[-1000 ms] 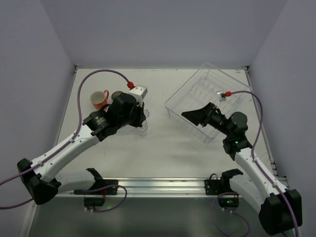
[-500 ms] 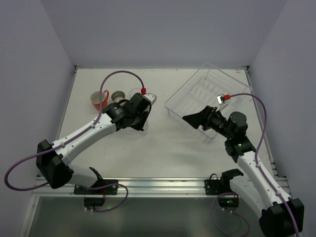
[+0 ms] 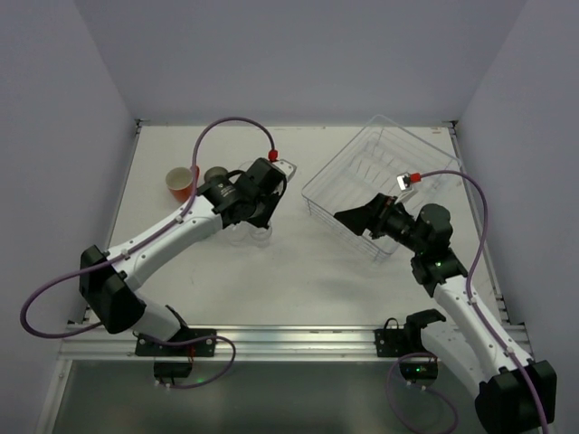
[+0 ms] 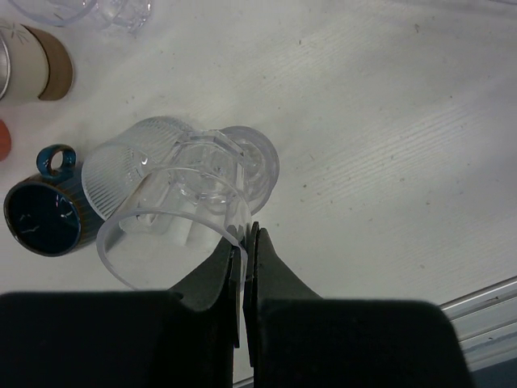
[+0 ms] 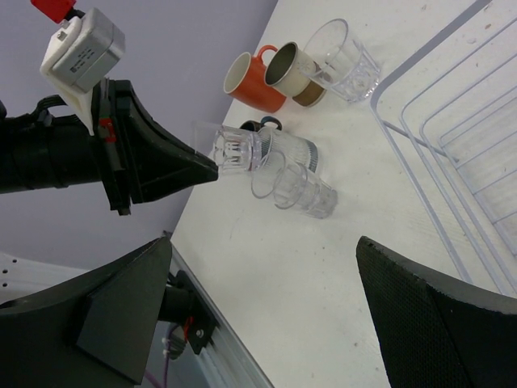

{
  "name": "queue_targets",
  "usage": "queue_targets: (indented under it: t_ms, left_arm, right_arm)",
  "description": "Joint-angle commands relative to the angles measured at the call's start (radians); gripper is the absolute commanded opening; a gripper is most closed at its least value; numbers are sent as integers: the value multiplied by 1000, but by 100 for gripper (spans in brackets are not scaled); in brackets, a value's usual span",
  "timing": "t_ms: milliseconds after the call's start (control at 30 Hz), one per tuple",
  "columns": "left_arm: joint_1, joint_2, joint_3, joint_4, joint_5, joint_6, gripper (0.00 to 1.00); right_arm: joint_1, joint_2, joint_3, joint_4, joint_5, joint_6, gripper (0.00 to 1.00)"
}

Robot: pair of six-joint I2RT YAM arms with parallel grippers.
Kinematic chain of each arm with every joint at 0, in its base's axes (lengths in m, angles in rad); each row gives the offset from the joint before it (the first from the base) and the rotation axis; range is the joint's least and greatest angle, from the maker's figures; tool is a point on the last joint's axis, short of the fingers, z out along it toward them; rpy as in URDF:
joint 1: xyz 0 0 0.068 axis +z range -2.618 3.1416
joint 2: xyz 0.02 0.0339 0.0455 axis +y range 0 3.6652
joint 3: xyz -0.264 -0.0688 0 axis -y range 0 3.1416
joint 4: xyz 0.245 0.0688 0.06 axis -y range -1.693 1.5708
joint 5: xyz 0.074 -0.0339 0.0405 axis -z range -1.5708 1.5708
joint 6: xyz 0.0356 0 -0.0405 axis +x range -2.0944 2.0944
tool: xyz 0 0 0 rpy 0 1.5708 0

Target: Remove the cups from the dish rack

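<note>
My right tool (image 3: 351, 215) is spread wide, holding nothing, at the near edge of the dish rack (image 3: 366, 158). My left tool (image 4: 244, 238) is clenched on the rim of a clear tumbler (image 4: 182, 198), which is tilted just beside the dark blue cup (image 4: 44, 214). Beyond, the orange-red mug (image 5: 252, 81) and beige cup (image 5: 292, 74) sit on the tabletop (image 4: 388, 121).

White table (image 3: 298, 271), pale lavender walls (image 3: 298, 54), even light.
</note>
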Motion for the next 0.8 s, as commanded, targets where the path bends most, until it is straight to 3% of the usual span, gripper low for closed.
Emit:
queue_targets:
  t_ms: [0, 233, 367, 467, 767]
  left_arm:
    - [-7, 30, 33, -28, -31, 43, 0]
    - [-10, 64, 20, -47, -37, 56, 0]
    - [-14, 78, 17, -45, -40, 60, 6]
    - [-17, 92, 22, -39, -45, 63, 24]
    - [-18, 89, 37, -41, -89, 57, 58]
  right_arm:
    - [-3, -9, -2, 28, 0, -12, 99]
    - [-1, -26, 11, 3, 14, -24, 99]
    - [-1, -21, 12, 3, 9, -24, 99]
    - [-3, -27, 12, 0, 9, -23, 99]
    - [-1, -41, 27, -16, 14, -30, 99]
